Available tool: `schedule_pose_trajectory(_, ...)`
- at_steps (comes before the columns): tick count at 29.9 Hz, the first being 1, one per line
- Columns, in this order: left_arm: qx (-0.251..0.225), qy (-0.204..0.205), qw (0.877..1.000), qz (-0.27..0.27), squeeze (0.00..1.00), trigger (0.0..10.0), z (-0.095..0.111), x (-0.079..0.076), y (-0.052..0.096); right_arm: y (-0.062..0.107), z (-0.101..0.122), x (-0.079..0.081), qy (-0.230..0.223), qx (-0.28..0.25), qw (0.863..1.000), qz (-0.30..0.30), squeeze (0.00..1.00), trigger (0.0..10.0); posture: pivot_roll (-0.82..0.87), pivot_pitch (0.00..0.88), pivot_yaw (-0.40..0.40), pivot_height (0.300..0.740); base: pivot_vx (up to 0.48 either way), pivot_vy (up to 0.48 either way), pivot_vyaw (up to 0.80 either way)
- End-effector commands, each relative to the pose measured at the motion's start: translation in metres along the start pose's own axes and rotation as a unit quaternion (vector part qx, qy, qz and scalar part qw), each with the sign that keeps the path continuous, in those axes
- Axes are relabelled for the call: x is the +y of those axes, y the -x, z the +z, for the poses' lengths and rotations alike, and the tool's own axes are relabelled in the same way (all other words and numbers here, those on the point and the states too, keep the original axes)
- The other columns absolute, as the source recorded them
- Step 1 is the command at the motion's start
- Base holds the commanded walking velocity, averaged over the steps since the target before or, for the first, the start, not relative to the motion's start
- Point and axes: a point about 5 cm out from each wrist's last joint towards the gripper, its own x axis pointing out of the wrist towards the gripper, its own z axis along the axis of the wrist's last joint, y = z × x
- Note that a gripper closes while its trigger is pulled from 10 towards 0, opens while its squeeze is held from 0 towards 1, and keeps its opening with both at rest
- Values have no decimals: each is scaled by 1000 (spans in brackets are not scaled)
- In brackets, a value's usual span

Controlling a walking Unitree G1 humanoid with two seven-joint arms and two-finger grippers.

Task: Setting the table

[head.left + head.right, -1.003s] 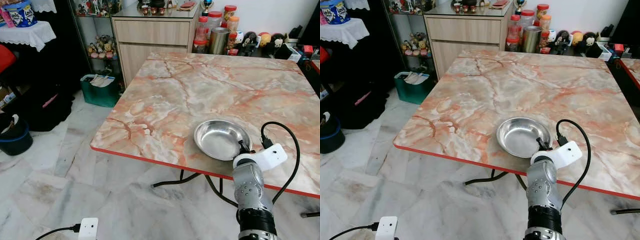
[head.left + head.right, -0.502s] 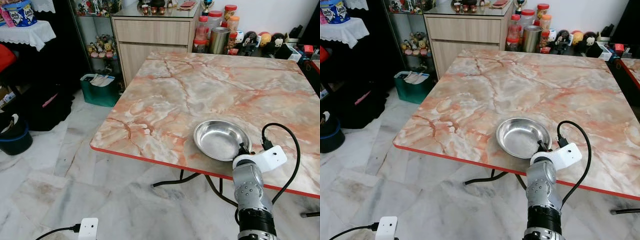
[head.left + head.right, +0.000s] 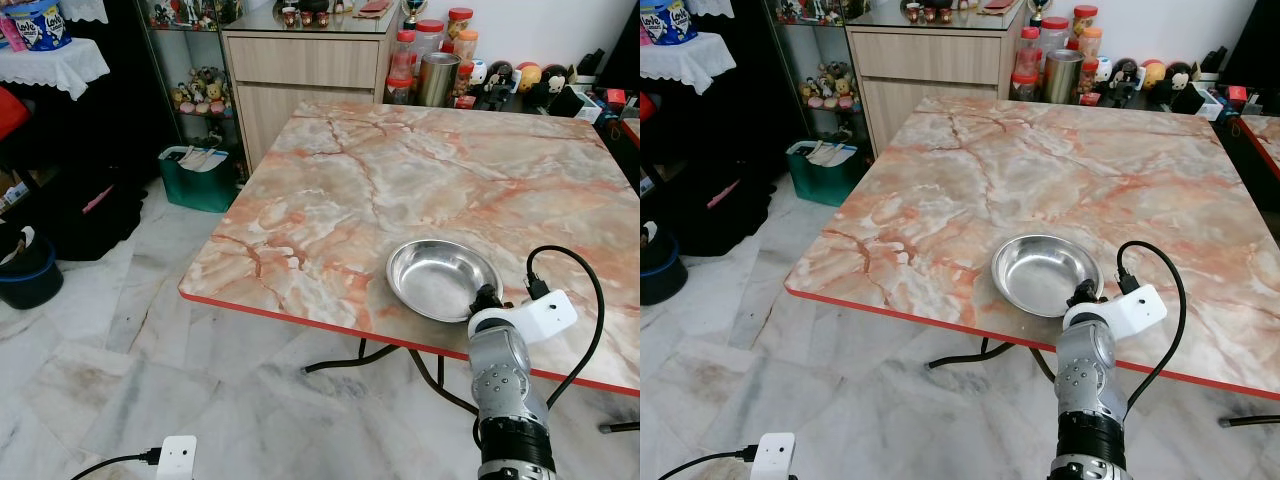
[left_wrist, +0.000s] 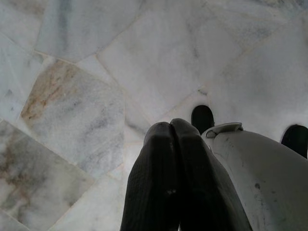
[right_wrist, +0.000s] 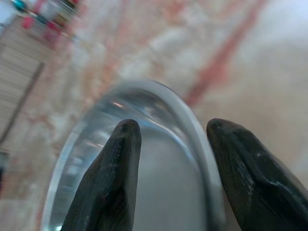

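Note:
A shiny steel bowl (image 3: 443, 279) sits on the marble table (image 3: 400, 170), close to its red front edge. My right gripper (image 3: 486, 298) is at the bowl's near right rim. In the right wrist view the gripper (image 5: 172, 126) is open, and the rim of the bowl (image 5: 96, 144) runs between its two black fingers without being pinched. My left gripper (image 4: 172, 126) hangs shut over the marble floor beside my body, holding nothing.
At the table's far edge stand a wooden cabinet (image 3: 305, 75), jars and a steel canister (image 3: 437, 80), and small toys (image 3: 530, 80). On the floor to the left are a green bin (image 3: 200, 178) and a dark bucket (image 3: 28, 275).
My right wrist has shifted very slightly toward me at the bowl's rim. The bowl has stayed in place.

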Motion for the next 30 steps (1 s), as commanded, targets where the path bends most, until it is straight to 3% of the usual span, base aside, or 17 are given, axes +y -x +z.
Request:
schedule_pose_trajectory(1, 13, -2, 1000, 1, 0, 10000, -5, 3, 1, 4, 11, 12, 7, -38, 998, 47, 0, 10000, 21, 28, 8, 740, 0, 0, 0)
schedule_pose_trajectory(3, 13, -2, 1000, 1, 0, 10000, -5, 3, 1, 7, 21, 19, 18, -77, 993, 82, 0, 10000, 21, 28, 7, 740, 0, 0, 0)
schedule_pose_trajectory(4, 13, -1, 1000, 1, 0, 10000, -5, 3, 1, 14, 32, 27, 17, -116, 985, 125, 0, 10000, 19, 28, 7, 740, 0, 0, 0)
schedule_pose_trajectory(6, 12, 0, 1000, 1, 0, 10000, -5, 3, 1, 20, 40, 33, 29, -139, 975, 171, 0, 10000, 17, 28, 7, 740, 0, 0, 0)
schedule_pose_trajectory(10, 11, 2, 1000, -1, 0, 10000, -4, 2, 1, 28, 44, 35, 46, -142, 965, 216, 0, 10000, 12, 28, 5, 740, 0, 0, 0)
schedule_pose_trajectory(16, 11, 3, 1000, -2, 0, 10000, -4, 2, 1, 35, 40, 24, 41, -133, 967, 216, 0, 10000, 11, 25, 5, 740, 0, 0, 0)
schedule_pose_trajectory(20, 10, 1, 1000, 0, 0, 10000, -4, 3, 1, 39, 32, 25, 41, -109, 961, 250, 0, 10000, 11, 25, 5, 740, 0, 0, 0)
schedule_pose_trajectory(21, 9, 2, 1000, 1, 0, 10000, -4, 3, 1, 44, 26, 29, 55, -89, 950, 295, 0, 10000, 9, 22, 6, 740, 0, 0, 0)
schedule_pose_trajectory(22, 9, 2, 1000, 1, 0, 10000, -4, 3, 1, 44, 26, 29, 55, -89, 950, 295, 0, 10000, 9, 22, 6, 740, 0, 0, 0)
schedule_pose_trajectory(24, 7, 3, 1000, 1, 0, 10000, -3, 3, 0, 52, 22, 33, 80, -73, 931, 350, 0, 10000, 10, 21, 5, 740, 0, 0, 0)
schedule_pose_trajectory(26, 6, 3, 1000, 1, 0, 10000, -2, 3, 0, 63, 19, 37, 117, -59, 903, 410, 0, 10000, 8, 20, 4, 740, 0, 0, 0)
schedule_pose_trajectory(27, 5, 4, 1000, 2, 0, 10000, -2, 3, 0, 73, 17, 38, 136, -39, 879, 455, 0, 10000, 4, 22, 5, 740, 0, 0, 0)
schedule_pose_trajectory(28, 5, 4, 1000, 2, 0, 10000, -2, 3, 0, 73, 17, 38, 136, -39, 879, 455, 0, 10000, 4, 22, 5, 740, 0, 0, 0)
schedule_pose_trajectory(30, 4, 3, 1000, 1, 0, 10000, -1, 2, 0, 81, 16, 38, 135, -15, 863, 487, 0, 10000, 4, 22, 5, 740, 0, 0, 0)
